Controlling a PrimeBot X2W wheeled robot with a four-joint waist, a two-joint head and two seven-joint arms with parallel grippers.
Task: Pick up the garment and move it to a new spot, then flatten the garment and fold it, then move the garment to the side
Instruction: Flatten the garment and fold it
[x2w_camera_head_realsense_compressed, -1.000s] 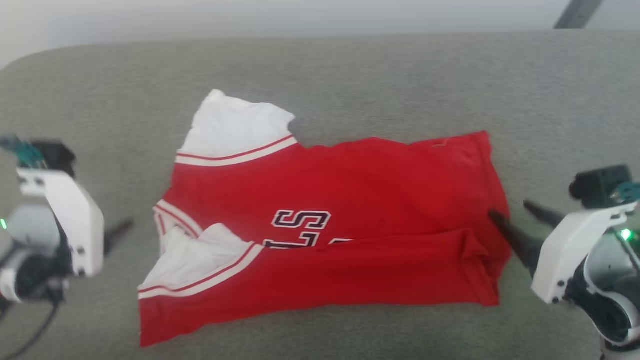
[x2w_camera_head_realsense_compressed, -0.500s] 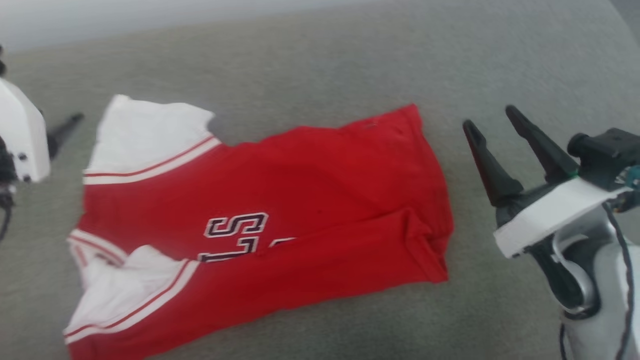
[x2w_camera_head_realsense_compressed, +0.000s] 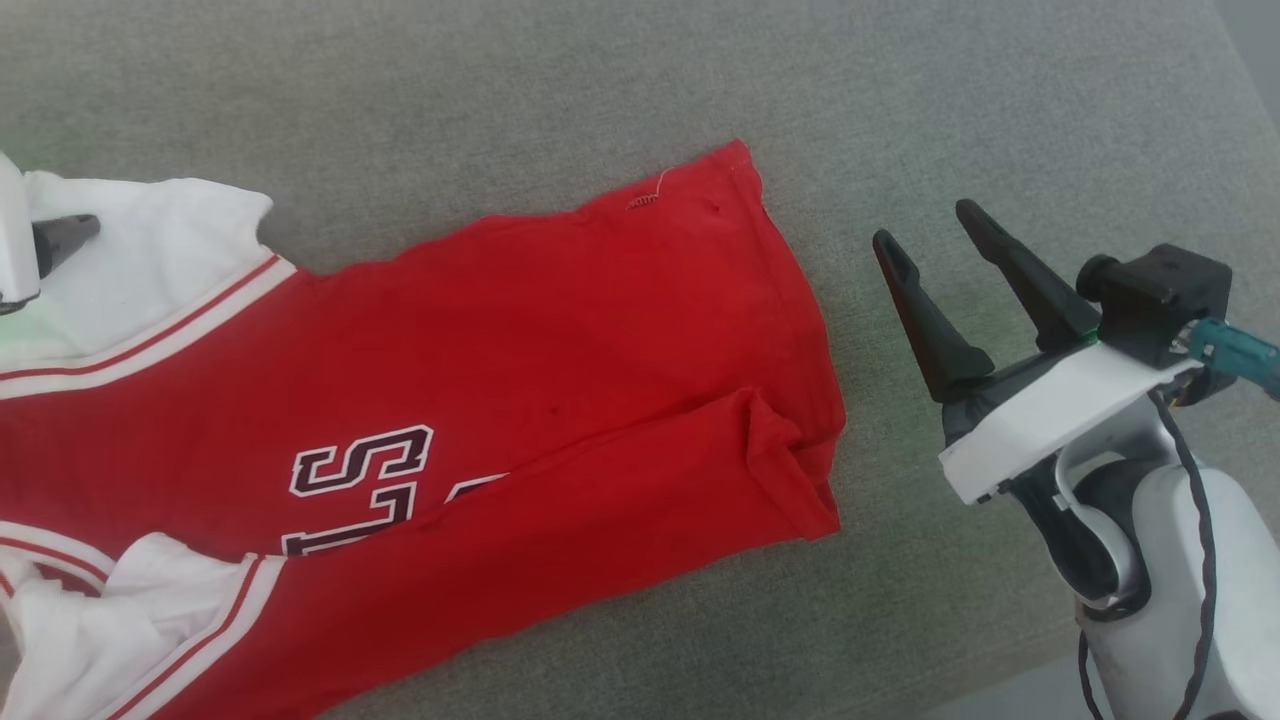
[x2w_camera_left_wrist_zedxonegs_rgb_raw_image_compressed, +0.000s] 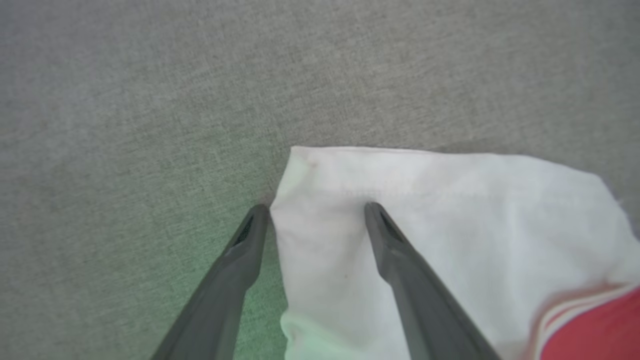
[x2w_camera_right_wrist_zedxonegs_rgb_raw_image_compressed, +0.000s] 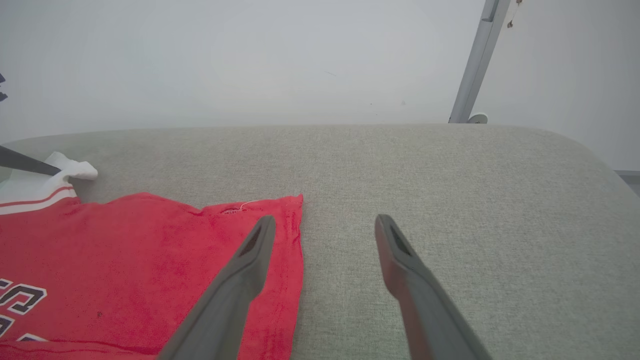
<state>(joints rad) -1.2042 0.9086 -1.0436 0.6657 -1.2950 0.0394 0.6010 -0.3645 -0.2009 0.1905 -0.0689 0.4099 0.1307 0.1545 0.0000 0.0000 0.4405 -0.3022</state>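
step: fold, near long edge looks turned over | garment (x2w_camera_head_realsense_compressed: 520, 330) flat on grey cushion (x2w_camera_head_realsense_compressed: 1000, 100) | left gripper (x2w_camera_left_wrist_zedxonegs_rgb_raw_image_compressed: 316, 209) spread astride white sleeve (x2w_camera_left_wrist_zedxonegs_rgb_raw_image_compressed: 450, 215) corner | right gripper (x2w_camera_head_realsense_compressed: 927, 224) spread, just beside garment, empty | next: likely pinch both far corners together

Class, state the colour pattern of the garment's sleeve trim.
The sleeve trim is red-and-white striped; head view shows it best.

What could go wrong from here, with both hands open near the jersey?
1. The left hand straddles the edge of the white sleeve; closing there may pinch only one layer, or slip off.
2. The right hand stands off the garment, beside its flat far hem corner; a grab there might catch only air.
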